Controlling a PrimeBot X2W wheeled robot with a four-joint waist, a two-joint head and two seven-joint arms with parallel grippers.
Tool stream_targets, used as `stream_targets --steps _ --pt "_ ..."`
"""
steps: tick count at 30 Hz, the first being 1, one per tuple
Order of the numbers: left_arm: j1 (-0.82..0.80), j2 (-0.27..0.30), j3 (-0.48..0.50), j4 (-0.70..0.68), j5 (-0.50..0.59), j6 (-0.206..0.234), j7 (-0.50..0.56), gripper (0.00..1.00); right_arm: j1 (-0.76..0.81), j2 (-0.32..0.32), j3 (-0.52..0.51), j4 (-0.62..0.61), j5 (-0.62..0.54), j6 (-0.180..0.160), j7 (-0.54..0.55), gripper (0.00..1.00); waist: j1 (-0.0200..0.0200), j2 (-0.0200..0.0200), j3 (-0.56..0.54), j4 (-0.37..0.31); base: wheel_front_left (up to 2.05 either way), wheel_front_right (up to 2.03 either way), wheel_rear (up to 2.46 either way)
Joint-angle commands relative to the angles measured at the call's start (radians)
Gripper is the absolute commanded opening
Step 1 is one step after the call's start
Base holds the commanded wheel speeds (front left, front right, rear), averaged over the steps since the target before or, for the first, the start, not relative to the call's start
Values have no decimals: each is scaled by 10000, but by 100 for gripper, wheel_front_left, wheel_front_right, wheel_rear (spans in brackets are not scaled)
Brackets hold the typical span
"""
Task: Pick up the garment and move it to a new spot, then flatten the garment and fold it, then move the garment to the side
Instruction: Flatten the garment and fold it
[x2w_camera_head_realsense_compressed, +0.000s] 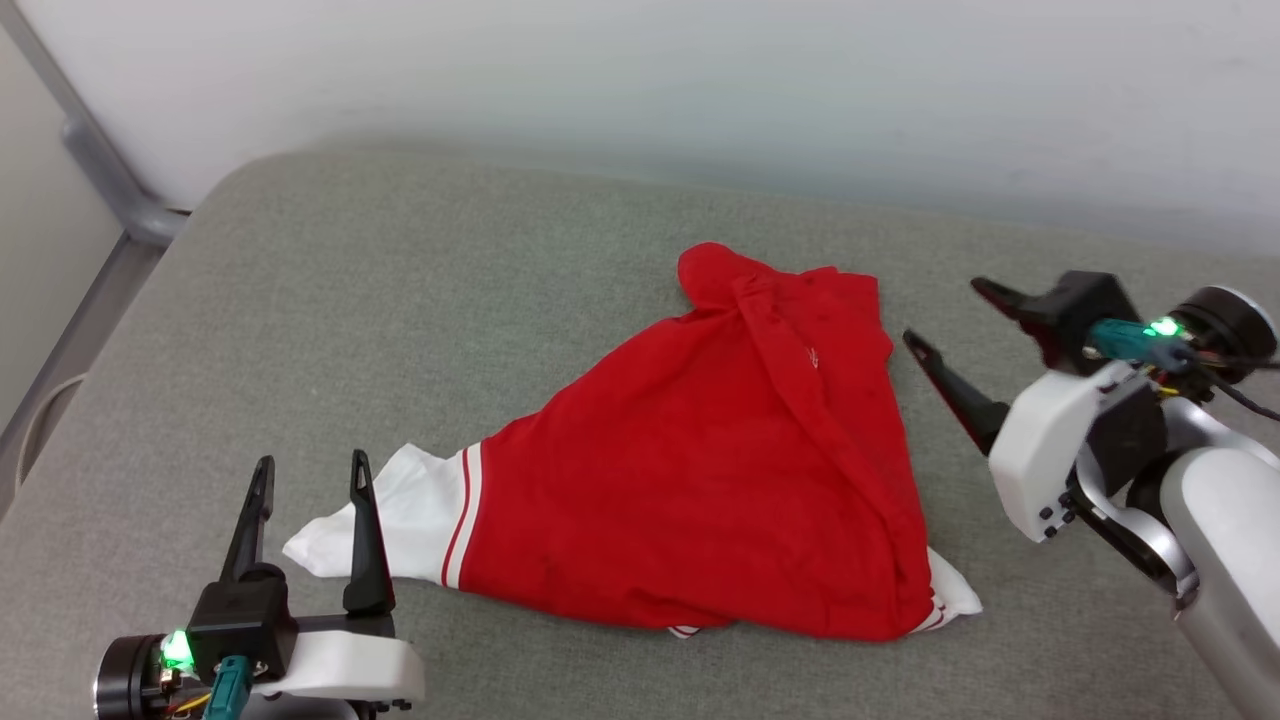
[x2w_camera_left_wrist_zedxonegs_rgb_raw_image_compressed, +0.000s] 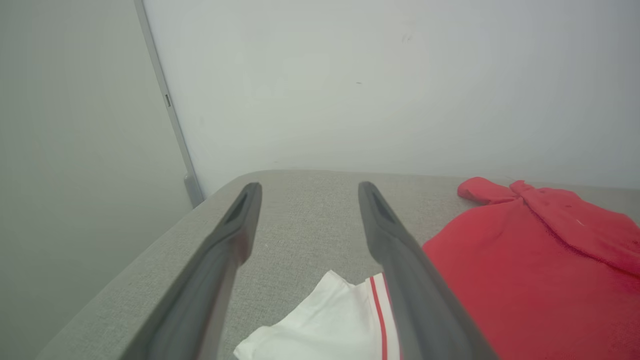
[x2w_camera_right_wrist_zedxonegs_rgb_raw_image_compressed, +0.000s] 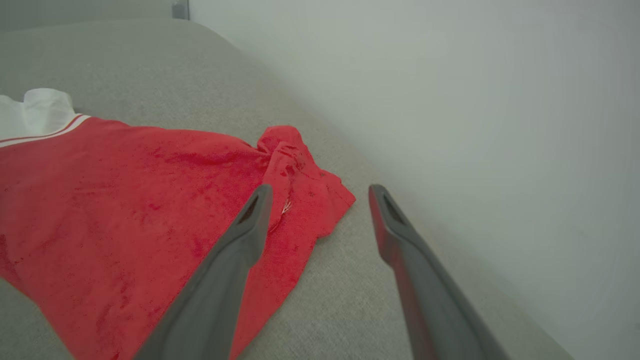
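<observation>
Now | shirt (x2w_camera_head_realsense_compressed: 700, 470) crumpled mid-cushion (x2w_camera_head_realsense_compressed: 400, 300) | left gripper (x2w_camera_head_realsense_compressed: 310, 470) spread at sleeve (x2w_camera_head_realsense_compressed: 400, 510) | right gripper (x2w_camera_head_realsense_compressed: 942, 310) spread beside red edge, empty | soft, floppy (light, I reckon): pinch sleeve and red edge.

Nothing written can be read in any view. The garment (x2w_camera_head_realsense_compressed: 700, 470) shows plain red cloth. A tiny pale mark (x2w_camera_head_realsense_compressed: 811, 356) near the garment's bunched upper end is too small to make out as lettering. The garment's white sleeve (x2w_camera_head_realsense_compressed: 420, 510) carries red stripes, but no letters or numbers.
</observation>
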Motion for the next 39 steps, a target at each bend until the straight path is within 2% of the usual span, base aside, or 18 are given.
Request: stream_targets --steps 1,5,6,9,14,20,25,29,30,31,34,39 --pt "-34 -290 228 -47 291 -213 -24 100 -624 -519 998 38 700 -16 1127 100 -1 0 272 179 0 0 0" --pt "-162 -801 548 32 673 -612 -25 100 -1681 -1310 2679 301 1895 -16 2987 100 -1 0 655 392 0 0 0" --pt "-162 -801 548 32 673 -612 -25 100 -1681 -1310 2679 301 1895 -16 2987 100 -1 0 655 392 0 0 0" --pt "-269 -1156 734 59 941 -911 -25 100 -2369 -1635 3652 634 2494 -16 3939 100 -1 0 985 559 0 0 0" --pt "-624 -1734 1012 126 1346 -1383 -25 100 -3316 -1667 4831 1401 3422 -16 4952 100 -1 0 1610 852 0 0 0" --pt "-962 -2287 1246 198 1698 -1810 -25 100 -4200 -1505 6348 2431 3650 -16 5328 100 -1 0 2247 1120 0 0 0" --pt "-1129 -2542 1402 270 1880 -2064 -25 100 -4196 -1362 7913 3217 4014 -11 5503 100 -1 0 2532 1210 0 0 0" --pt "-1157 -2670 1535 300 1988 -2163 -25 100 -4157 -1246 8428 3576 4399 -10 5217 100 -1 0 2571 1203 0 0 0" --pt "-1153 -2683 1585 317 2011 -2181 -25 100 -4193 -1197 8479 3624 4450 -10 5091 57 -1 0 2560 1172 0 0 0" --pt "-1145 -2697 1635 322 2025 -2200 -25 100 -4250 -1159 8516 3649 4478 -10 4917 0 -1 0 2542 1133 0 0 0" --pt "-1033 -2729 1782 359 2089 -2235 -25 100 -4511 -1169 8522 3705 4574 -11 4214 0 -1 0 2419 983 0 0 0" --pt "-775 -2758 1995 447 2182 -2337 -25 100 -4909 -1184 8268 3586 4707 -19 2346 0 -1 0 1968 657 0 0 0"
